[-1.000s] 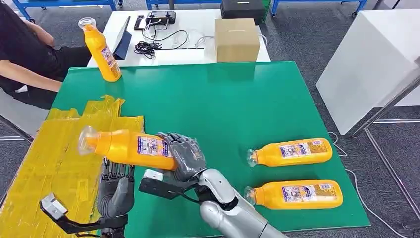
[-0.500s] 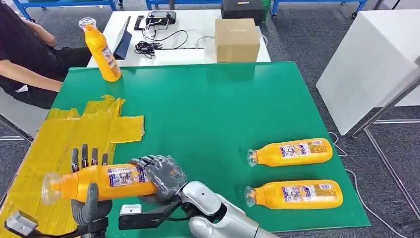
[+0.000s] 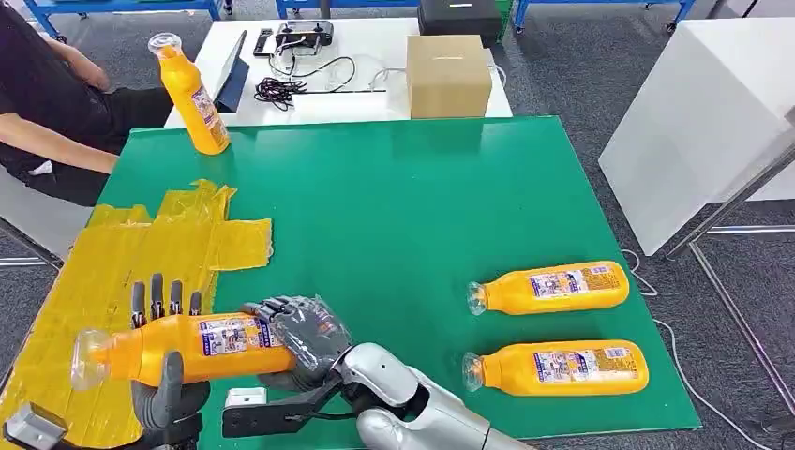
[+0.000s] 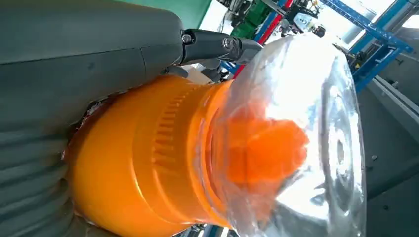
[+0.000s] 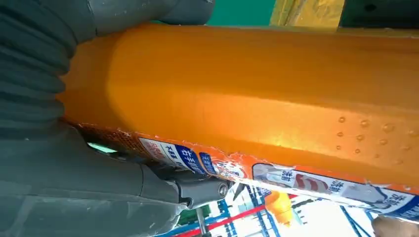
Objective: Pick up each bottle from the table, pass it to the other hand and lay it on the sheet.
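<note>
Two hands are sharing one orange bottle point(image 3: 187, 345) above the near edge of the green table point(image 3: 403, 206). It is lying sideways in the air, its clear cap point(image 3: 86, 358) pointing away from the table's middle and hanging over the yellow sheet point(image 3: 112, 272), which is covering the table's corner on the robot's left. The right hand point(image 3: 305, 336) is grasping the bottle's base end, dark fingers wrapped over the label. The left hand point(image 3: 167, 375) is cupping the neck end from beneath, thumb up in front and fingertips point(image 3: 157, 298) showing behind the body; whether it is clamping tight is not something I can tell for sure, though the left wrist view is showing the bottle point(image 4: 163, 158) seated against its palm. Two more orange bottles are lying flat on the table's right side, one point(image 3: 551, 287) farther from the robot than the other point(image 3: 559, 367), well apart from the sheet. A fourth bottle point(image 3: 191, 92) is standing tilted at the table's far left corner, beside a seated person point(image 3: 47, 103). A cardboard box point(image 3: 448, 75) is sitting just beyond the table's far edge.
</note>
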Motion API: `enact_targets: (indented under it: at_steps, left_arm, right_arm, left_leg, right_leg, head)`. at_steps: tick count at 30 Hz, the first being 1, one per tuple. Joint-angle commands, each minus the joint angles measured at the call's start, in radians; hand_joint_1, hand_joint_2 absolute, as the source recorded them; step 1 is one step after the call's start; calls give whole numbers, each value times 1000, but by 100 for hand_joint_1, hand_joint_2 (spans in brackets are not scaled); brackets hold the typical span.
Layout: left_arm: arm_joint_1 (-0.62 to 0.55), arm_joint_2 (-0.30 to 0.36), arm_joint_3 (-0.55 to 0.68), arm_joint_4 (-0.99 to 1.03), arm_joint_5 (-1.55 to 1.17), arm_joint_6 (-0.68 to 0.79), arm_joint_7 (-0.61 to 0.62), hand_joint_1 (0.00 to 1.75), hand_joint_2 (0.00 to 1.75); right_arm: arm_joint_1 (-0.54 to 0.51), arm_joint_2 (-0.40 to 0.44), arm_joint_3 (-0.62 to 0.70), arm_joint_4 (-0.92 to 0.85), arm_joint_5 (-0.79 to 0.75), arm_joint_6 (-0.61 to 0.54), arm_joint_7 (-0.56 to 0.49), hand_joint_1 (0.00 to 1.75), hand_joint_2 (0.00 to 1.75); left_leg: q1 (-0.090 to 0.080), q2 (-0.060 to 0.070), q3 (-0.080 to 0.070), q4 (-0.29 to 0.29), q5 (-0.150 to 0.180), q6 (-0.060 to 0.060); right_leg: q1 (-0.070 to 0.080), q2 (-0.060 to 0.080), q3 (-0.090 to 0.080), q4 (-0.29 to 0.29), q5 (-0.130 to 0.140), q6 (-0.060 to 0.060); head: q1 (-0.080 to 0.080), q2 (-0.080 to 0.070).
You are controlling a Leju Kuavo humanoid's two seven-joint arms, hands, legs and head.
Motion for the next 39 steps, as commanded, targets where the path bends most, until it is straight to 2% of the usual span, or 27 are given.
enact_targets:
  at_steps: [1,23,24,25,26,27,33,37,38,39]
  left_arm:
    - [-43,-6,17,35,-4,-2,6,175,175]
    - [-39,-11,4,44,-9,-32,-8,175,175]
    - [-39,-12,6,43,-8,-31,-8,175,175]
    - [-40,-12,8,42,-12,-24,-9,175,175]
    - [-43,-10,9,42,-35,-4,-18,175,175]
    - [-44,-12,16,40,-57,18,-30,175,175]
    - [-97,38,65,57,-389,291,-141,175,175]
    - [-95,56,86,21,-609,484,-192,175,175]
    - [-88,60,91,5,-709,570,-215,175,175]
    - [-81,64,90,-11,-712,576,-212,175,175]
  right_arm:
    - [-10,-37,56,-13,-14,-4,-5,175,175]
    - [28,-61,-35,-16,-26,-37,9,173,175]
    - [32,-63,-39,-18,-20,-45,10,147,175]
    - [41,-62,-51,-26,-8,-72,6,0,175]
    - [54,-67,-69,-35,-27,-85,1,0,175]
    - [59,-71,-73,-42,-11,-99,5,0,0]
    - [185,-159,-172,-213,-21,-195,-55,0,0]
    - [296,-206,-242,-332,-18,-243,-105,0,0]
    - [332,-217,-266,-364,-17,-256,-115,0,0]
    - [349,-229,-273,-384,-16,-261,-120,0,0]
  left_leg:
    - [0,-1,1,-1,0,0]
    - [0,-2,2,-1,0,0]
    - [0,-2,1,-1,0,0]
    - [1,-2,2,-1,0,0]
    - [1,-2,2,-1,0,0]
    - [0,-2,1,-1,0,0]
    - [0,-4,2,-1,1,0]
    - [1,-5,3,-2,0,0]
    - [1,-6,3,-2,0,0]
    - [1,-7,2,-2,0,0]
  right_leg:
    - [0,-1,1,-1,0,0]
    - [0,-2,2,-2,0,1]
    - [0,-2,2,-2,0,1]
    - [0,-3,3,-3,0,1]
    - [0,-3,3,-2,0,1]
    - [0,-3,3,-2,0,1]
    - [0,-5,3,-2,0,1]
    - [1,-5,5,-4,-1,1]
    - [1,-7,6,-4,-1,1]
    - [1,-8,5,-4,-1,1]
  head:
    - [0,0]
    - [0,0]
    - [0,0]
    - [0,0]
    - [0,0]
    - [0,0]
    - [0,0]
    - [0,0]
    - [0,0]
    - [0,0]
